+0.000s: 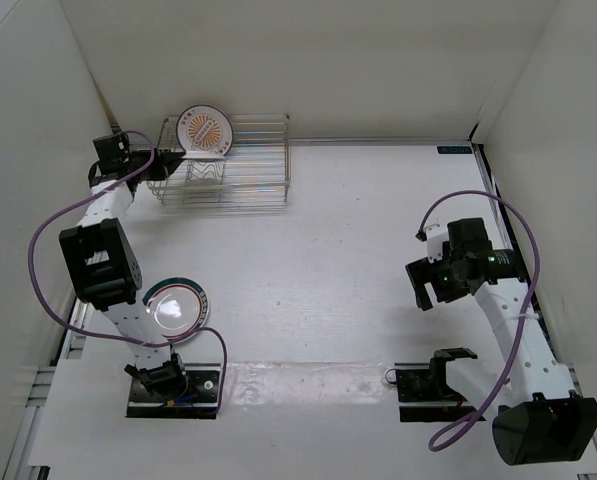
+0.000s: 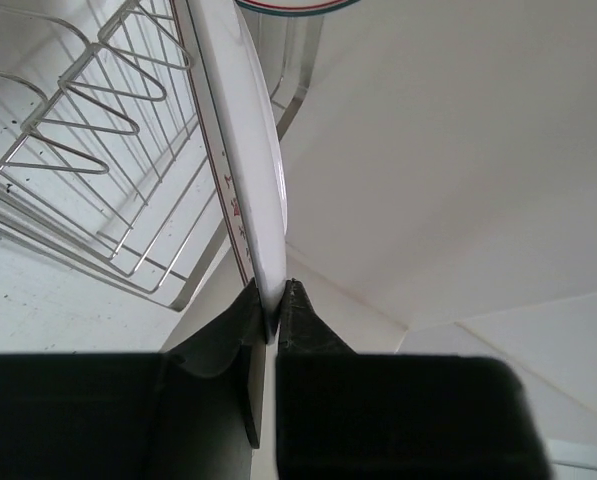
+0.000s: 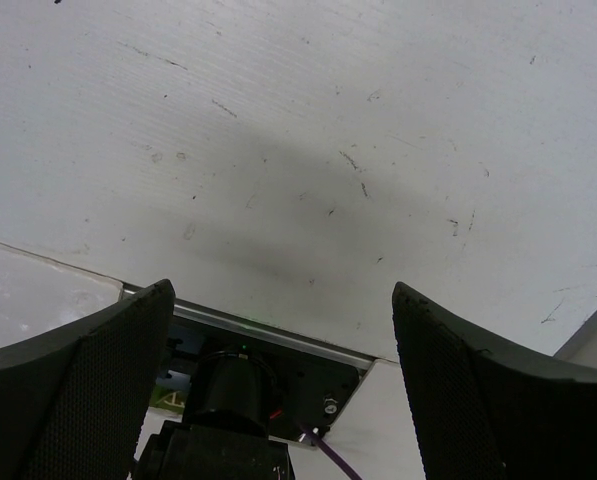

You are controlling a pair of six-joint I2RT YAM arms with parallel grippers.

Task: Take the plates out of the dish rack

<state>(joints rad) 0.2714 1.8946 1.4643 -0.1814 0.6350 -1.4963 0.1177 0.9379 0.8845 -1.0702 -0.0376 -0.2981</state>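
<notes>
The wire dish rack stands at the back left; it also shows in the left wrist view. An orange sunburst plate stands upright at its back left end; only its rim shows in the left wrist view. My left gripper is at the rack's left end. In its wrist view the gripper is shut on the rim of a second white plate, seen edge-on. A pale-centred plate lies flat on the table beside the left arm. My right gripper is open and empty.
White walls enclose the table on the left, back and right; the rack sits close to the back left corner. The left arm's purple cable loops out to the left. The right arm's base mount lies under the right gripper.
</notes>
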